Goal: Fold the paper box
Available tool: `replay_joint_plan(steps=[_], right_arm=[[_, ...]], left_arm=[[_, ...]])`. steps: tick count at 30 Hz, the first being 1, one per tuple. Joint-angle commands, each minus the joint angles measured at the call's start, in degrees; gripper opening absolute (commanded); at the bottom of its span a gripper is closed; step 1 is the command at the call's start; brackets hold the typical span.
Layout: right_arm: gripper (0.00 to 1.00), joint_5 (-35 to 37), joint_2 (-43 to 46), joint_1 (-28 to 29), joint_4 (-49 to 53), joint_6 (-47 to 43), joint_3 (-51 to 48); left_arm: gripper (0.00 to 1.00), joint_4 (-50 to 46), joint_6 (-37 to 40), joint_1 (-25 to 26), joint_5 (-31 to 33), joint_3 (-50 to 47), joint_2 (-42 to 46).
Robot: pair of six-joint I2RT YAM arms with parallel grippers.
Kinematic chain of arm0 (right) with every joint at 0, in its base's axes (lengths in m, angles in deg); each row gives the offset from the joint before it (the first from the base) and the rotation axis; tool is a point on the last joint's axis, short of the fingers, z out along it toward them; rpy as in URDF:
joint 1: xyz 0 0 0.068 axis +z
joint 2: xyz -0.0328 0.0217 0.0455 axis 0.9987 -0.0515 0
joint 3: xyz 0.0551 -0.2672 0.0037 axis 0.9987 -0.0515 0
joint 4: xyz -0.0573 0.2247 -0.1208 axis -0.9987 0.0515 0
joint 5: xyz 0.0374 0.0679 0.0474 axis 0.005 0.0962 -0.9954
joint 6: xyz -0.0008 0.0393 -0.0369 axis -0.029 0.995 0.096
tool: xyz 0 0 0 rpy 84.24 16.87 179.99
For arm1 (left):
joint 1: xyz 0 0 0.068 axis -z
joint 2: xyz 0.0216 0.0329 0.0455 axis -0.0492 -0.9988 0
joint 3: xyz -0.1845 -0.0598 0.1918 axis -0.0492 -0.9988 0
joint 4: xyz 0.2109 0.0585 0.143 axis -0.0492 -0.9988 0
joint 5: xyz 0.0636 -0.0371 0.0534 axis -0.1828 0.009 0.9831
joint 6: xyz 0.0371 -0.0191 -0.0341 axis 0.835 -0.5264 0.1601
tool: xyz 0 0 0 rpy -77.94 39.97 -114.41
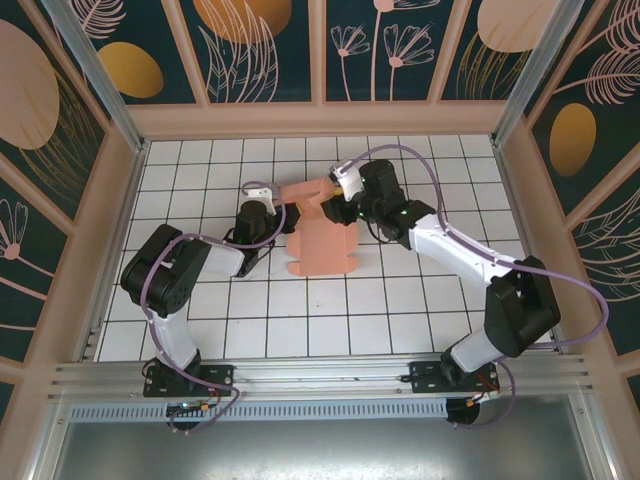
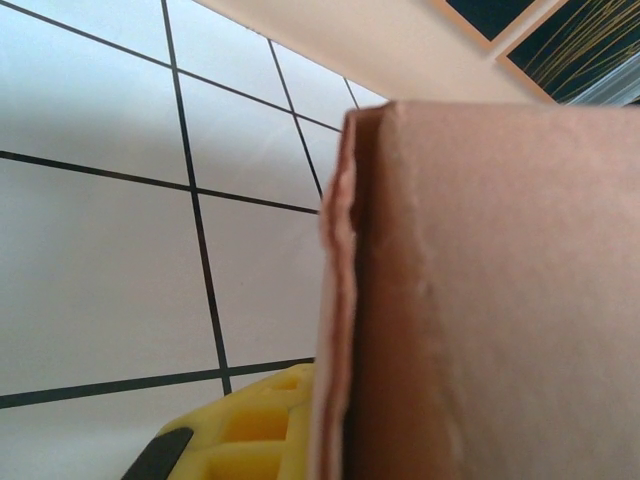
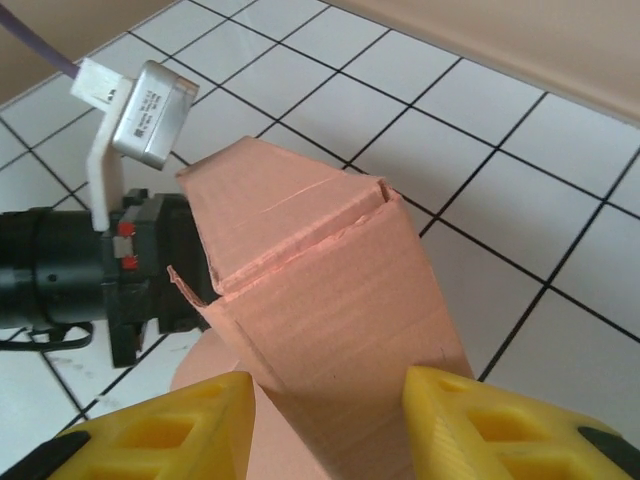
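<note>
Thing: the salmon-pink thin cardboard paper box (image 1: 320, 245) sits mid-desk between the two arms. Its near part lies flat on the white tiled desk (image 1: 420, 300) and its far part is lifted and bent into walls.
Right fingers: the right fingers (image 1: 337, 193) reach in from the right. In the right wrist view the two yellow pads stand wide apart above the raised cardboard section, not clasping it.
Left fingers: the left fingers (image 1: 283, 212) meet the raised part from the left. One yellow finger (image 2: 250, 430) sits just beside the cardboard's edge; its partner is hidden behind the sheet, so the grip cannot be told.
Step in hand: judged mid-fold, with the side walls being stood up and pressed along their creases while the near panel waits.
Next move: it likely calls for keeping the raised walls squared while a loose flap is turned in. The thin board could buckle if squeezed hard.
Top view adds: the overall layout, and how much of the sheet is unfolded.
Right wrist view adds: a crease line and a small notch at the raised section's top edge, plus the silver camera module (image 3: 150, 105) on the left wrist.
Left wrist view adds: the doubled, slightly wavy layers along the wall's edge.
</note>
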Motion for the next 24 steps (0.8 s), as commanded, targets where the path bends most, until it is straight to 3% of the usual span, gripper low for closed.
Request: replay_joint_plan(steps=[1, 6, 20, 24], right_arm=[[0.41, 9.70, -2.33, 1.92, -0.08, -1.74, 1.06], [0.32, 17.22, -3.51, 4.56, -2.62, -2.83, 1.14], [0.24, 33.55, -8.13, 8.92, -5.64, -7.28, 2.12], [0.09, 39.75, -9.29, 10.29, -6.56, -9.46, 2.02]], left_arm=[[0.00, 4.85, 0.29, 0.48, -2.45, 1.33, 0.15], [0.00, 4.76, 0.42, 0.49, -2.60, 1.51, 0.05], [0.00, 4.82, 0.44, 0.49, -3.23, 1.77, -0.31], [0.00, 4.72, 0.36, 0.47, -3.33, 1.86, -0.31]])
